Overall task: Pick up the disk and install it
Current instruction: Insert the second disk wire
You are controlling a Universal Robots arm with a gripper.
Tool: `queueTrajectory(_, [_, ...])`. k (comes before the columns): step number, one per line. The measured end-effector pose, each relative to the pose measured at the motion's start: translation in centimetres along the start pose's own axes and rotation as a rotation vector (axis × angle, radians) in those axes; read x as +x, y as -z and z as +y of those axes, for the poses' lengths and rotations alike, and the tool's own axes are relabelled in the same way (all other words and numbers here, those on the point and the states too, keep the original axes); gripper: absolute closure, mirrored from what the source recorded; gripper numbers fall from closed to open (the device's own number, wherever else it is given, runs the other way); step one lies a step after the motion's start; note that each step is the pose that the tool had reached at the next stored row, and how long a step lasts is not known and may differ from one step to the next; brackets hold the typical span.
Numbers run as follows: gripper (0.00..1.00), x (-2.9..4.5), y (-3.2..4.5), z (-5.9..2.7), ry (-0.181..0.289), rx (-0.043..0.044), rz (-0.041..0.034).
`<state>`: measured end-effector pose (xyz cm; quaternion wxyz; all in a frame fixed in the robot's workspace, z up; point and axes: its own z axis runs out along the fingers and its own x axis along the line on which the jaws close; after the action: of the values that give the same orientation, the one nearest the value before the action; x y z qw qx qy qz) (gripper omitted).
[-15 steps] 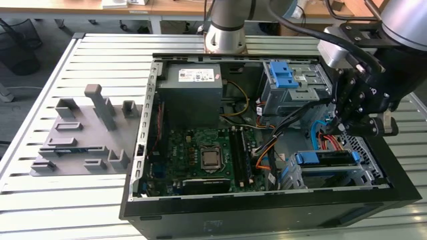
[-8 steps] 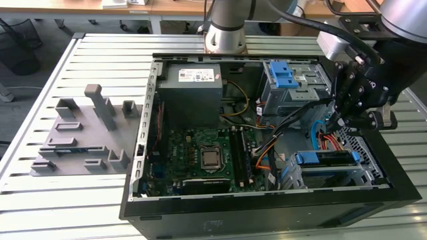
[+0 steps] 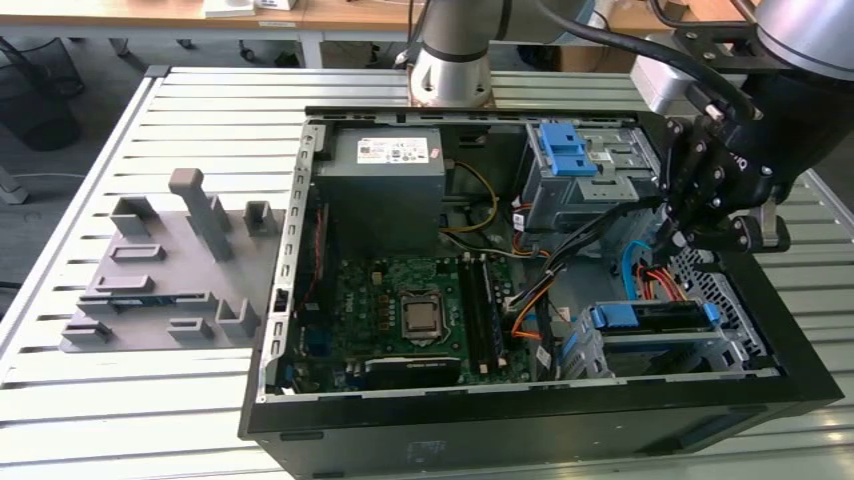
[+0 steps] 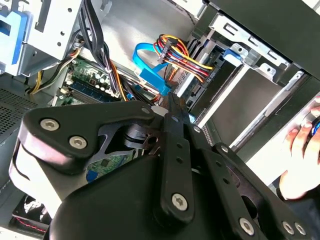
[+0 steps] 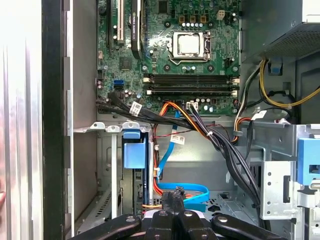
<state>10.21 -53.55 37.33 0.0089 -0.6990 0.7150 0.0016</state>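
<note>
Hand [image 3: 678, 240]: over the exterior view's right side of the open PC case [image 3: 287, 300], tips down inside. Fingertips look closed together in both wrist views, nothing seen betw. them; tips partly cut off by frame edge in the first wrist view.
Disk [image 3: 654, 318]: not in the hand. Sits in the low drive bay of the case, on the side toward the table's near edge, exterior view's right. Blue bracket shows, label not visible. Mostly hidden by bay metal.
Disk, first wrist view [image 5: 134, 150]: blue bracket end seen, body edge-on.
SATA/power cables [image 5: 185, 192]: blue ribbon + orange/red bundle just beside the hand; can't tell if plugged.
Person's fingers [image 4: 302, 142]: blurred, outside the case wall, cut off.
Table [image 3: 80, 390]: slatted; grey fixture [image 3: 160, 280] near its edge at the exterior view's left.
</note>
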Motion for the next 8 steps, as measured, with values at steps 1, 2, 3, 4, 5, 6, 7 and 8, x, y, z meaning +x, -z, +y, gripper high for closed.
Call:
queueTrajectory(1, [0.89, 0.00, 0.00, 0.00, 0.000, 0.0000, 0.0000])
queueTrajectory(2, [0.89, -0.01, 0.00, 0.00, 0.000, 0.0000, 0.0000])
queueTrajectory(3, [0.89, -0.04, -0.01, 0.00, 0.000, 0.0000, 0.0000])
queueTrajectory(4, [0.83, -0.08, -0.01, 0.00, 0.000, 0.0000, 0.0000])
queueTrajectory(5, [0.83, -0.14, -0.01, 0.00, 0.000, -0.0002, 0.0001])
queueTrajectory(6, [0.83, -0.20, -0.02, 0.00, 0.000, -0.0003, 0.0001])
queueTrajectory(7, [0.83, -0.26, -0.03, 0.00, 0.000, -0.0005, 0.0001])
queueTrajectory(8, [0.83, -0.32, -0.05, 0.00, 0.000, -0.0009, 0.0001])
